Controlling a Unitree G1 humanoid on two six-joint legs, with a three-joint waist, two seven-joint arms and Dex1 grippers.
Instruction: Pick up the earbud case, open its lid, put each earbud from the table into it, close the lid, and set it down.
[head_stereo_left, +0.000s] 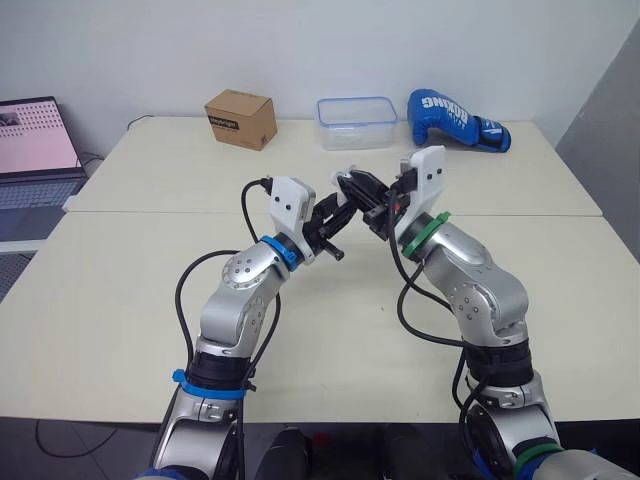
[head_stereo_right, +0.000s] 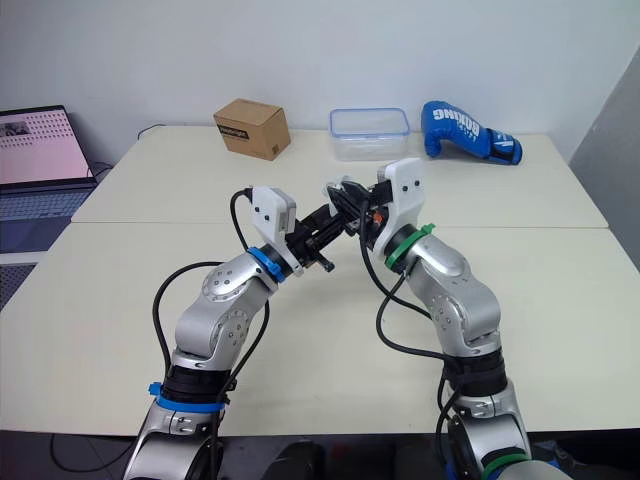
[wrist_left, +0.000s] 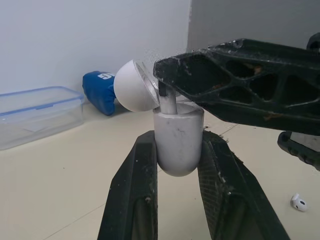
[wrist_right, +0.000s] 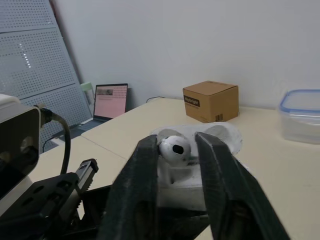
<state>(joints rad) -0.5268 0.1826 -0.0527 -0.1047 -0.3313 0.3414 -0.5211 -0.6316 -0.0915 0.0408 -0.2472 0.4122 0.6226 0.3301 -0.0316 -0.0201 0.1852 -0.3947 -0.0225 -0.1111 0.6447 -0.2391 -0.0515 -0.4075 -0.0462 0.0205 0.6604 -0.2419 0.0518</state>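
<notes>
Above the pale beige worktop (head_stereo_left: 130, 290), my two arms meet in mid-air near its middle. My left end effector (head_stereo_left: 343, 209) is clamped on the small white rounded plastic earbud case (wrist_left: 177, 145), one black finger (wrist_left: 137, 185) pressed to each side of the case's body. The case stands upright in the left wrist view, with its domed white lid (wrist_left: 131, 86) hinged open and tipped back to one side. My right end effector (head_stereo_left: 351, 184) reaches in from the opposite side, its fingers pinching a small white earbud (wrist_right: 174, 148) directly over the open case. In the left wrist view the earbud's stem reaches down into the mouth of the case. A second small white earbud (wrist_left: 299, 202) lies on the worktop below, apart from both end effectors. Along the far edge of the worktop stand a brown cardboard box (head_stereo_left: 241, 118), a clear plastic container with a blue rim (head_stereo_left: 356, 122) and a blue boxing glove with white lettering (head_stereo_left: 455, 118), all well away from the case. An open laptop with a pink screen (head_stereo_left: 35, 140) sits off to my left, beside the worktop.
</notes>
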